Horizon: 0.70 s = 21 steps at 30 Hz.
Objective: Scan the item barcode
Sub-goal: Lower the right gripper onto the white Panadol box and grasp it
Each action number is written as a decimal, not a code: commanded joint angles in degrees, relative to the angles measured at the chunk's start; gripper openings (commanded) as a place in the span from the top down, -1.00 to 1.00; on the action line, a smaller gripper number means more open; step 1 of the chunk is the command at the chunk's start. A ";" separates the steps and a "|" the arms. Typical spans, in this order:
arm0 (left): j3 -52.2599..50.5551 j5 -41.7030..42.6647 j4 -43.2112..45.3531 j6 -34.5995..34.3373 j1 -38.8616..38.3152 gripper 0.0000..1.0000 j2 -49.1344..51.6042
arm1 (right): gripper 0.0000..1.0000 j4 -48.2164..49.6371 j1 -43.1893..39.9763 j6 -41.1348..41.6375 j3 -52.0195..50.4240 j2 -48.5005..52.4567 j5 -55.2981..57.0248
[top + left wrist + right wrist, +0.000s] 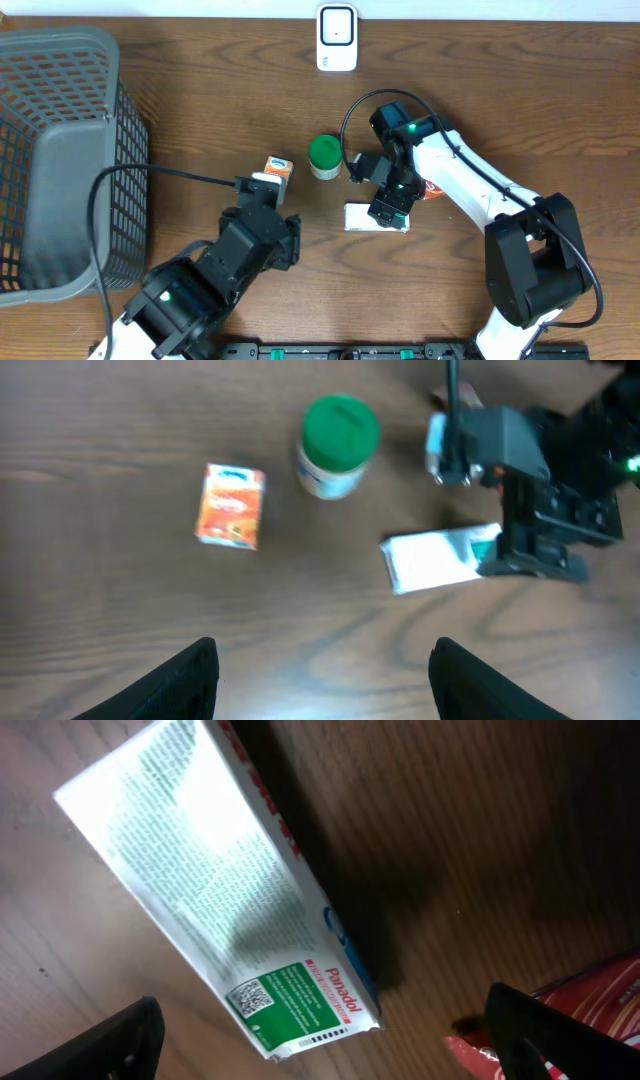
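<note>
Closest under my right wrist lies a flat white cardboard medicine box (pixel 220 890) with green and red print. It rests on the brown wooden tabletop (pixel 480 840), and the end nearest me carries a square code and a small row of bars. My right tool (pixel 335 1035) hangs just over that end with its jaws spread wide. One dark finger (pixel 125 1040) is on each side and neither grips the box. Whether a finger touches it I cannot tell. A red foil packet (pixel 590 1010) lies just beside the right finger.

My left tool (pixel 325 680) is held above bare wood with its jaws apart and nothing between them. Ahead of it a small orange carton (pixel 231 506) lies flat. A white jar with a green lid (pixel 338 445) stands near the carton, apart from it.

From overhead the box (pixel 365 217) sits near the middle of the tabletop. The white barcode scanner (pixel 337 38) stands at the far edge, well apart from the box. A grey plastic mesh basket (pixel 125 200) fills the left side.
</note>
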 commanded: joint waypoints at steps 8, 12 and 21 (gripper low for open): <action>0.00 -7.23 -1.14 0.57 0.13 -0.38 -10.99 | -0.97 5.42 -0.33 -0.68 -6.78 -1.05 0.92; 0.00 -7.54 -3.48 0.55 0.13 -0.37 -11.39 | -0.98 7.41 -0.33 -0.72 -7.78 -1.05 0.96; 0.00 -7.56 -5.64 0.55 0.13 -0.37 -11.37 | -0.98 9.03 -0.35 -0.72 -8.68 -1.05 0.94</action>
